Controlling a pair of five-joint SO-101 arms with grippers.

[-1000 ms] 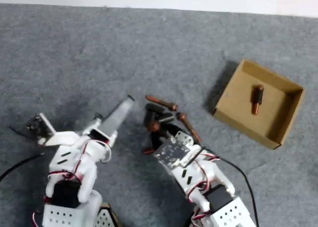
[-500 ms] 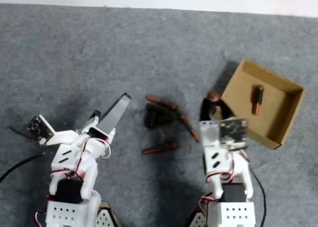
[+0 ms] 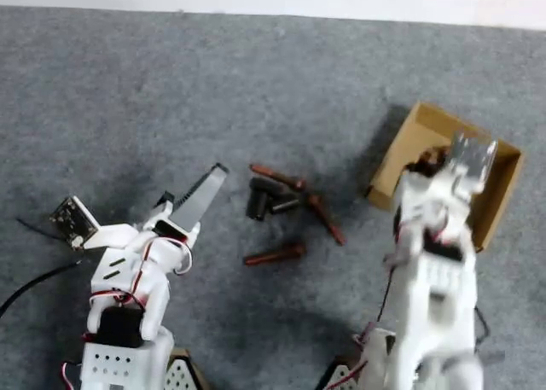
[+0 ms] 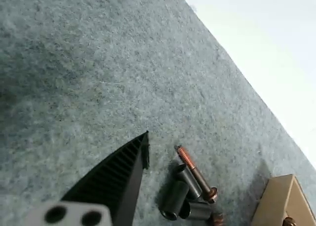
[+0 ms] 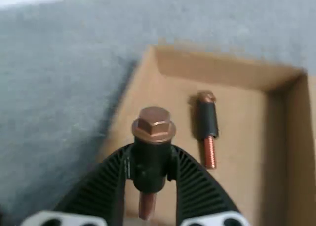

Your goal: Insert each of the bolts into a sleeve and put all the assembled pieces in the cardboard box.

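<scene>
My right gripper [image 5: 150,157] is almost closed, clamped on an assembled piece [image 5: 149,170]: a copper bolt seated in a black sleeve, held upright with the hex head on top. It hangs over the cardboard box [image 5: 232,72], just inside the box's near wall. A second assembled piece [image 5: 207,123] lies flat on the box floor, apart from the one I hold. The box [image 3: 399,161] sits toward the desk's right edge.

My left gripper [image 3: 215,177] has its fingers wide open with nothing between them and points at the loose parts in the middle of the desk, its tip just beside them but not touching. Three black sleeves [image 3: 258,200] lie there close together between two bolts [image 3: 277,177]. A third bolt [image 3: 275,254] lies alone, nearer the front edge.
</scene>
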